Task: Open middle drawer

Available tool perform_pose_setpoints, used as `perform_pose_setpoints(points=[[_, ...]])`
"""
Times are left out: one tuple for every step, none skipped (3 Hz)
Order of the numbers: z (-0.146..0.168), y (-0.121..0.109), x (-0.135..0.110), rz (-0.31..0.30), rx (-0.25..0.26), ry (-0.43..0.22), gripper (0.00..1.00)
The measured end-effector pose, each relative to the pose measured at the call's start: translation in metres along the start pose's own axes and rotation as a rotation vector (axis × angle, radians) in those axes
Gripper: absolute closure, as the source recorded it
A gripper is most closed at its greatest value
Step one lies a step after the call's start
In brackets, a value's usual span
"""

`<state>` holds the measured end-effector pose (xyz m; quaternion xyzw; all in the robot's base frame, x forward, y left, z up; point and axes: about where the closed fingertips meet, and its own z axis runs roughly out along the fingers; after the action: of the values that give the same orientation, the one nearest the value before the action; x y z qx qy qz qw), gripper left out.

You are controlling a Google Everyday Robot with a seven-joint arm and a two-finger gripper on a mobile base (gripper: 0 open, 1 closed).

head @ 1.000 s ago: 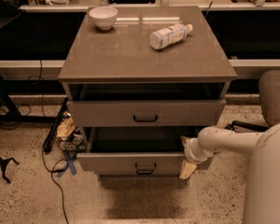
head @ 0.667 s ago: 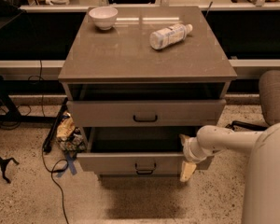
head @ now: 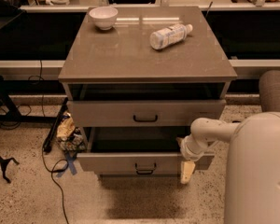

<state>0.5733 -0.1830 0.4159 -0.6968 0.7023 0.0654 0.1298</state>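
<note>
The middle drawer [head: 116, 162] is a low grey-beige front with a small dark bar handle [head: 145, 168]. It stands pulled out from the cabinet, with its dark inside showing behind the front. My gripper [head: 187, 170] is at the right end of this drawer front, right of the handle, at the end of my white arm [head: 210, 132]. Above it the taller, wider drawer front [head: 107, 112] is also pulled out a little. The lowest drawer is mostly hidden under the middle one.
On the cabinet top [head: 121, 50] stand a white bowl [head: 103, 17] and a plastic bottle [head: 170, 35] lying on its side. Cables and a bag [head: 67, 132] lie on the floor left of the cabinet. A grey seat [head: 274, 90] is at the right.
</note>
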Motion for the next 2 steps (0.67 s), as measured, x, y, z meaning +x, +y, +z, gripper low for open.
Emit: perform_pose_setpoints(points=[[0.006, 0.010, 0.013, 0.050, -0.062, 0.026, 0.00], [0.007, 0.027, 0.035, 0.129, -0.097, 0.048, 0.00]])
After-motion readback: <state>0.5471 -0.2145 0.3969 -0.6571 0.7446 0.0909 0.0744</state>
